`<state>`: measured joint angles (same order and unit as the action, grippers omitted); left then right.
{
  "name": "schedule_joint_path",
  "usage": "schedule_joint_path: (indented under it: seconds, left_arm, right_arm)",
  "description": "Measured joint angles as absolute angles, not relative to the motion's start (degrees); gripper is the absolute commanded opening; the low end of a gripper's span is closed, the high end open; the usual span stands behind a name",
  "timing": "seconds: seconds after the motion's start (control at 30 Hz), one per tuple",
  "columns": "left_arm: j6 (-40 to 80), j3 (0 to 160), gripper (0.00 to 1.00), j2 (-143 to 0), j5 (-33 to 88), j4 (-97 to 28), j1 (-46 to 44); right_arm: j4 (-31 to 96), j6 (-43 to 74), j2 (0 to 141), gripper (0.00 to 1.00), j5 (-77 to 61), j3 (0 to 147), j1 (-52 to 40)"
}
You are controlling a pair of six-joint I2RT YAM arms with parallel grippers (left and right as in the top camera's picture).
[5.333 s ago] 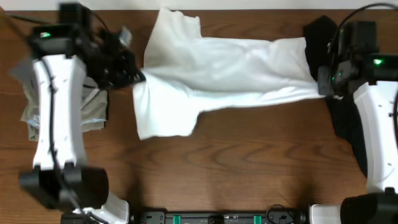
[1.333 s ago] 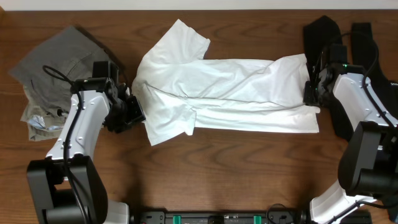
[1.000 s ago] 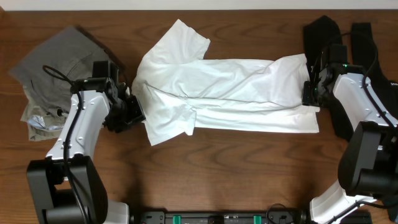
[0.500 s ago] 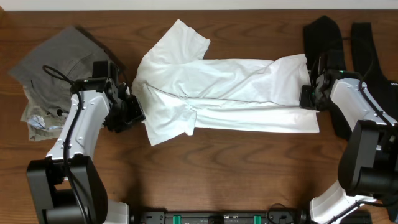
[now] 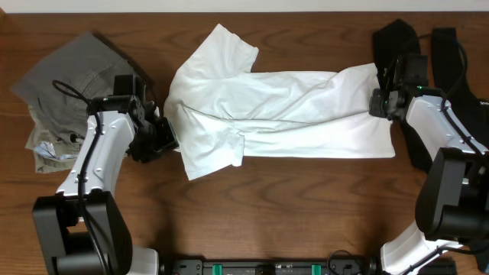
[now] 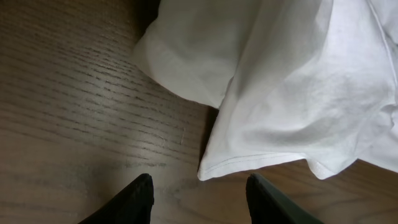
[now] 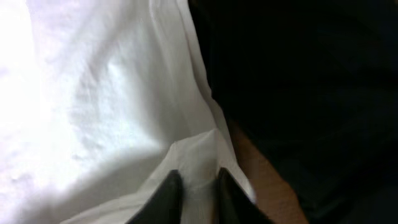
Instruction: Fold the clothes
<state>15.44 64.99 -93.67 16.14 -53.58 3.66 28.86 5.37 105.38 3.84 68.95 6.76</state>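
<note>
The white T-shirt (image 5: 283, 107) lies spread along the middle of the bench (image 5: 290, 206). It is already doubled lengthwise, with one sleeve sticking out at its far edge and the other lapped at its near edge. The grey trousers (image 5: 69, 72) are bunched well off the shirt's collar end, and the black garment (image 5: 397, 38) lies just past its hem end.

The left gripper (image 6: 199, 194) sits low at the shirt's collar end. Its jaws are apart with nothing between them, and the shirt's edge is just ahead of the fingertips. The right gripper (image 7: 196, 190) is at the hem end, beside the black garment. Its jaws stand close together with a fold of white cloth between them, but I cannot tell whether they truly pinch it.

The step in hand looks like smoothing and squaring the doubled shirt before a crosswise fold. Next, each gripper would need a firm hold on a corner at its own end. The right gripper must take only the white hem and none of the black cloth. The hem end could then be carried over toward the collar end and laid down flat.
</note>
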Motion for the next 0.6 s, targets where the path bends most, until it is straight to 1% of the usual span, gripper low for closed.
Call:
schedule_joint_path:
  seconds: [0.03, 0.07, 0.27, 0.6]
  left_arm:
    - [15.4, 65.0, 0.51, -93.7, 16.1, -53.6, 3.7]
    - [15.4, 65.0, 0.51, -93.7, 16.2, -53.6, 3.7]
    - [15.4, 65.0, 0.51, -93.7, 16.1, -53.6, 3.7]
    - [15.4, 65.0, 0.51, -93.7, 16.2, -55.8, 3.7]
  right_arm:
    - [28.9, 5.5, 105.4, 0.47, 3.8, 68.9, 6.8]
    - [29.2, 5.6, 105.4, 0.49, 3.8, 68.9, 6.8]
    - [33.7, 5.9, 105.4, 0.51, 3.8, 68.9, 6.8]
    - [41.6, 5.9, 105.4, 0.50, 3.8, 68.9, 6.8]
